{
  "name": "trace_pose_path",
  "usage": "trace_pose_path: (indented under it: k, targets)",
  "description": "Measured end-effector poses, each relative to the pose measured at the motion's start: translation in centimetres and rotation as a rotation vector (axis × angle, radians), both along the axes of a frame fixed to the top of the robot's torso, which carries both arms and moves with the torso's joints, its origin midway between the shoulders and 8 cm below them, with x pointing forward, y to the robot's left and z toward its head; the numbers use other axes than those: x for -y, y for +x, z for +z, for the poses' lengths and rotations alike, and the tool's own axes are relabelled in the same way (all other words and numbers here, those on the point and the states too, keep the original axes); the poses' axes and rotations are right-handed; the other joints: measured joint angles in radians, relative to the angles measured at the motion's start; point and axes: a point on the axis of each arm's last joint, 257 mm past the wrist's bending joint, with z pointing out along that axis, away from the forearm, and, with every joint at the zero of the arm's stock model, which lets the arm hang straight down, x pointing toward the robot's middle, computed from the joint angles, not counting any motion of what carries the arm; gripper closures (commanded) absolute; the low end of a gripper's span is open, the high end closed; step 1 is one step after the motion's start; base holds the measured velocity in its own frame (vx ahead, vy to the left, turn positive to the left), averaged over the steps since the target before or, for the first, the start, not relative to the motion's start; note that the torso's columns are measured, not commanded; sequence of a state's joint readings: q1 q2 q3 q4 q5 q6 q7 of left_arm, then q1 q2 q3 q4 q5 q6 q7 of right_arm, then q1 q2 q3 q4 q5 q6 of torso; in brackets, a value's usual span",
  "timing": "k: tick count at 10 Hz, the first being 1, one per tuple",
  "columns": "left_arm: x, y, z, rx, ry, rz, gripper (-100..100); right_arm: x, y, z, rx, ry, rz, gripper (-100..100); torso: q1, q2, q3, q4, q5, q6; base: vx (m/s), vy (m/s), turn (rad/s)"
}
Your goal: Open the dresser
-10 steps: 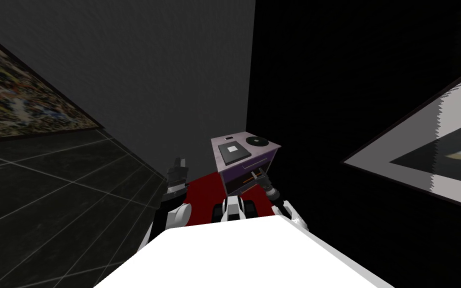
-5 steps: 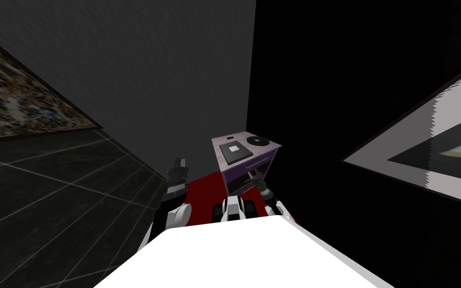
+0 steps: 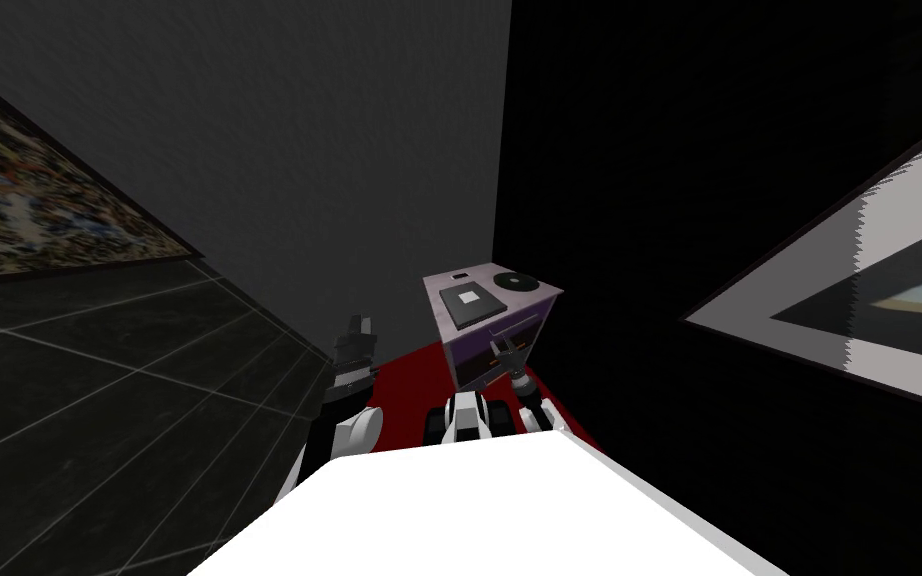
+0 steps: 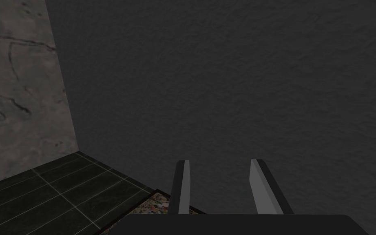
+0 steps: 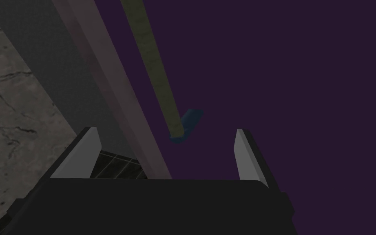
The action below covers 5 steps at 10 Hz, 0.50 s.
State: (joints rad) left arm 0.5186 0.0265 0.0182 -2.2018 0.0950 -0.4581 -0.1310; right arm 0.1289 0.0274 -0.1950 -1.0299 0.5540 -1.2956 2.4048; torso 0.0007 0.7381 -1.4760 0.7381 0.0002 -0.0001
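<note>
The dresser (image 3: 497,322) is a small cabinet with a pale top and dark purple drawer fronts, standing in the corner ahead of me. My right gripper (image 3: 503,351) is up against its front, fingers open. In the right wrist view the purple front (image 5: 289,89) is close, and a long greenish-grey bar handle (image 5: 155,69) runs across it. The handle's end sits on a blue mount (image 5: 190,120) just ahead of the open right gripper (image 5: 164,154), untouched. My left gripper (image 3: 357,330) is raised beside the grey wall; the left gripper (image 4: 222,185) is open and holds nothing.
A dark flat slab with a white square (image 3: 467,303) and a black disc (image 3: 515,281) lie on the dresser top. A red rug (image 3: 411,378) lies under it. A grey wall (image 3: 349,180) stands behind, and a black area (image 3: 669,200) to the right.
My right arm has swung left along the dresser front, bringing the gripper nearer the middle of the drawers. The left arm has stayed put.
</note>
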Motion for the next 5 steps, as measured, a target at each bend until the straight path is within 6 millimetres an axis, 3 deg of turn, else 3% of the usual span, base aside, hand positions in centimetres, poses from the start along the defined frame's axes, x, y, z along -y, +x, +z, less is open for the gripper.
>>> trace_pose_path:
  k: [3, 4, 5]
  targets:
    - [0.0, 0.0, 0.0, 0.0, 0.0, 0.0, 0, 0.6, 1.6, 1.2, -0.001, 0.0, 0.005, -100, 0.0, 0.0, 0.0, 0.0, 0.0, 0.0, -0.012, 0.04, -0.011]
    - [0.0, 0.0, 0.0, 0.0, 0.0, 0.0, 0, 0.6, 1.7, 1.2, -0.003, 0.001, 0.005, 100, -0.002, 0.0, 0.0, 0.0, -0.001, 0.0, 0.011, -0.024, 0.028]
    - [0.0, 0.0, 0.0, 0.0, 0.0, 0.0, 0, 0.3, 1.3, 0.9, -0.005, 0.002, 0.003, 100, -0.004, -0.001, -0.001, 0.0, -0.001, 0.0, 0.007, -0.041, 0.048]
